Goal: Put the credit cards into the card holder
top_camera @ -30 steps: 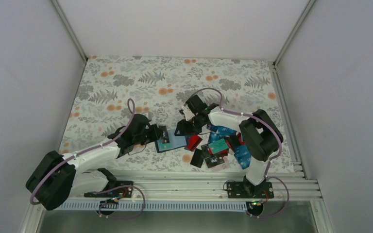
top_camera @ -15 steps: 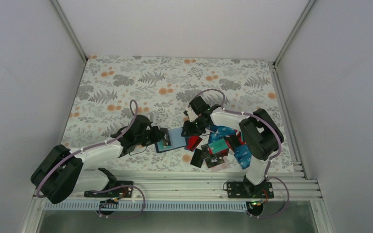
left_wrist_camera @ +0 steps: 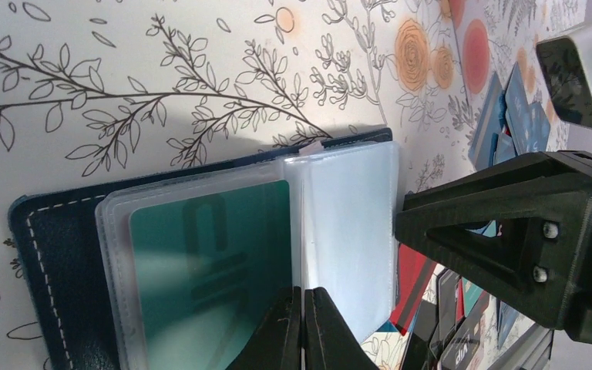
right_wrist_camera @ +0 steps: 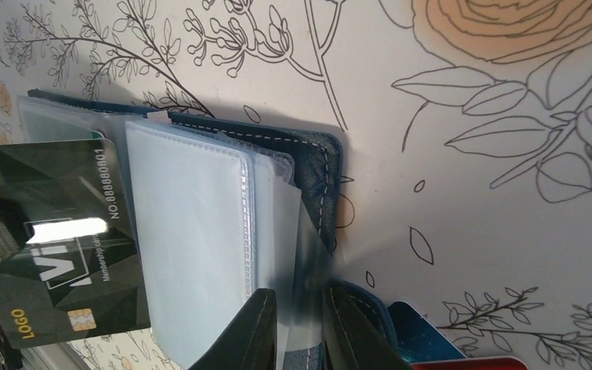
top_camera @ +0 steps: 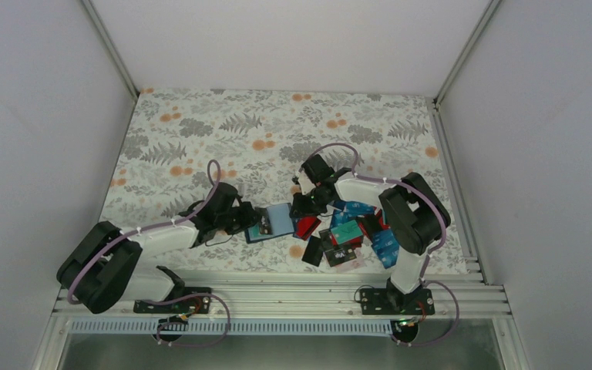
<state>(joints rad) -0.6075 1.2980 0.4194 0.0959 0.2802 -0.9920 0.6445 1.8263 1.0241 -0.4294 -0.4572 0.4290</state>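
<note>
The navy card holder (top_camera: pixel 280 220) lies open on the floral cloth, its clear sleeves up. One sleeve holds a teal card (left_wrist_camera: pixel 208 262). My left gripper (top_camera: pixel 259 225) is shut on a black VIP card (right_wrist_camera: pixel 62 231), which stands on edge over the holder's fold. In the left wrist view the gripper (left_wrist_camera: pixel 302 297) shows the card only as a thin line. My right gripper (top_camera: pixel 299 210) is at the holder's right edge. In the right wrist view it (right_wrist_camera: pixel 301 297) is closing on a clear sleeve leaf beside the navy cover (right_wrist_camera: pixel 312 162). The pile of credit cards (top_camera: pixel 347 235) lies to its right.
Red, black and blue cards (left_wrist_camera: pixel 412 277) lie just past the holder's right edge, under the right arm. A blue card (right_wrist_camera: pixel 424 335) lies by the right fingers. Aluminium rails (top_camera: pixel 316 289) run along the near edge. White walls enclose the floral cloth (top_camera: pixel 223 131).
My left gripper has moved a little nearer and lower over the holder with the black card. My right gripper has shifted slightly right, to the holder's right edge.
</note>
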